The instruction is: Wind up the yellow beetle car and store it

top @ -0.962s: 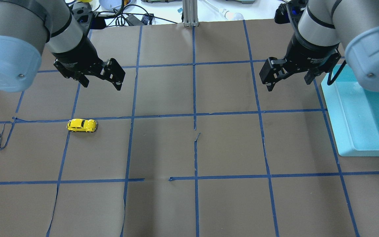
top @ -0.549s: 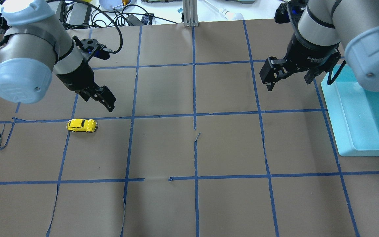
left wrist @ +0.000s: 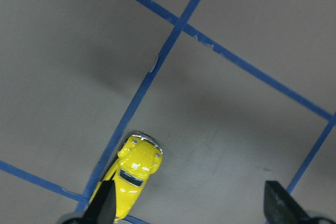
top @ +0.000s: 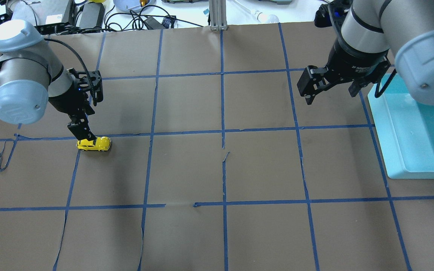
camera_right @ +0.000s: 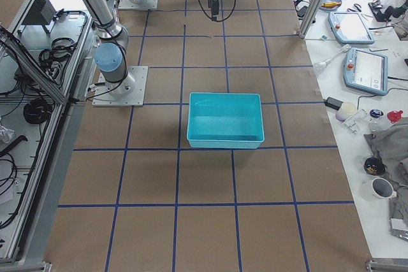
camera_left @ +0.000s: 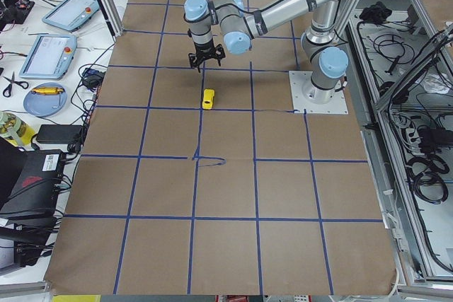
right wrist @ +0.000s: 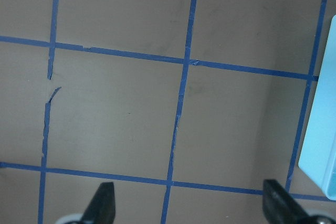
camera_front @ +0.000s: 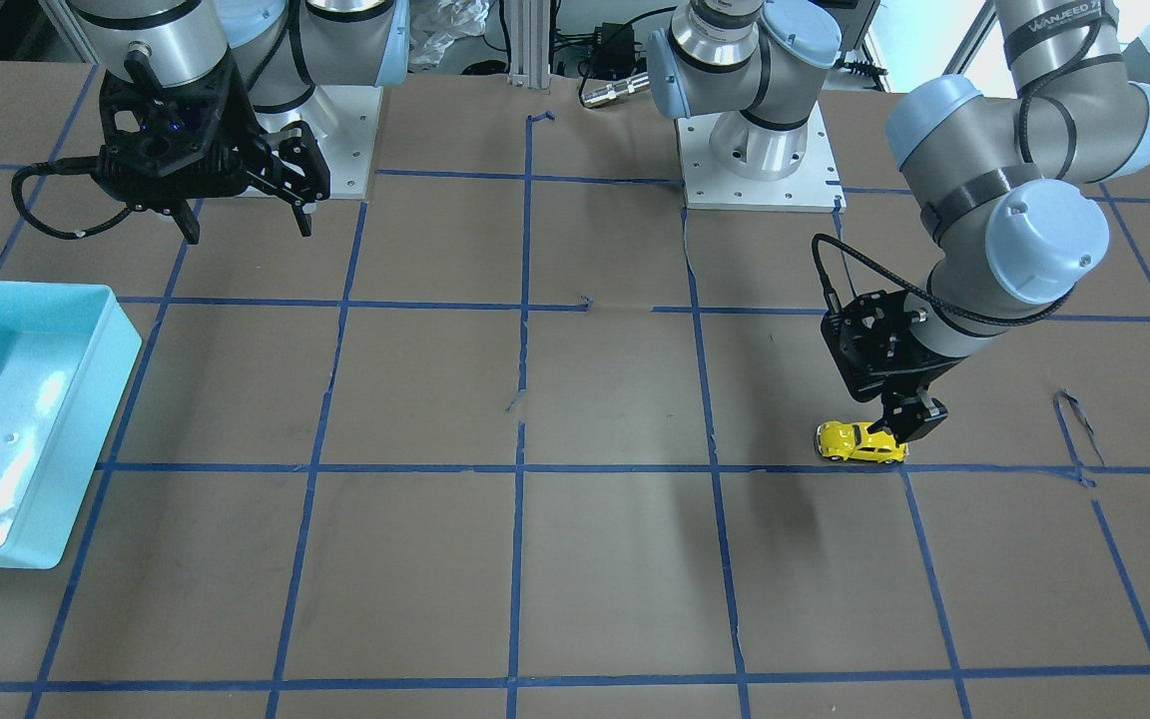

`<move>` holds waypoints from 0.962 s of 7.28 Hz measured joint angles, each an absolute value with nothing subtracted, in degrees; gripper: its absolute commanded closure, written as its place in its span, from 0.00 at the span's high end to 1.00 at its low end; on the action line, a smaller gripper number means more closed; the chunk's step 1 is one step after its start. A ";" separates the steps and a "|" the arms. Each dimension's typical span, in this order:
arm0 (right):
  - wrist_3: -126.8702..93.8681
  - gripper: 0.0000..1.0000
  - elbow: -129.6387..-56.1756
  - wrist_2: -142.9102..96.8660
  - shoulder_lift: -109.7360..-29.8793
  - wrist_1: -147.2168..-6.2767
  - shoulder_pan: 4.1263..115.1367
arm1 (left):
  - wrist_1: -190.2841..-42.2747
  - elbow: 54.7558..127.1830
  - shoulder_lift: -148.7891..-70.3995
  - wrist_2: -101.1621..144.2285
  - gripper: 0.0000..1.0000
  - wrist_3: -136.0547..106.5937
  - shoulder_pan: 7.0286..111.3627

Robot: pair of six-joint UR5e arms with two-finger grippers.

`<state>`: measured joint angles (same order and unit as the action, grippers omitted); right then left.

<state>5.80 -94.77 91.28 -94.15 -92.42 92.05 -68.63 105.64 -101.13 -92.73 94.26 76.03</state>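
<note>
**Left gripper point(top: 84, 134) coming down well above the tiny glossy bright-yellow toy beetle car point(top: 94, 143), left of centre in the overhead frame.**

The overhead view showed this gripper edge-on, hiding its gap. The left wrist view showed its fingers point(left wrist: 105, 205) spread wide. The rounded, dark-windowed car sat at lower left just beside one finger, over blue tape on the brown paper surface point(top: 187, 169). The right gripper point(top: 330, 95), at upper right, hung open and empty beside a pale turquoise plastic bin point(top: 394, 150).

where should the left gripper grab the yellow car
Likely across its two long sides at mid-body, from straight above. The yellow car sits on its wheels, narrow with a rounded roof, so the flatter sides suit the open left gripper.
</note>
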 measured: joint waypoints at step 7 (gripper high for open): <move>5.77 1.00 -94.83 91.42 -93.98 -92.35 92.09 | -40.99 118.60 -105.06 -92.51 0.86 115.41 70.48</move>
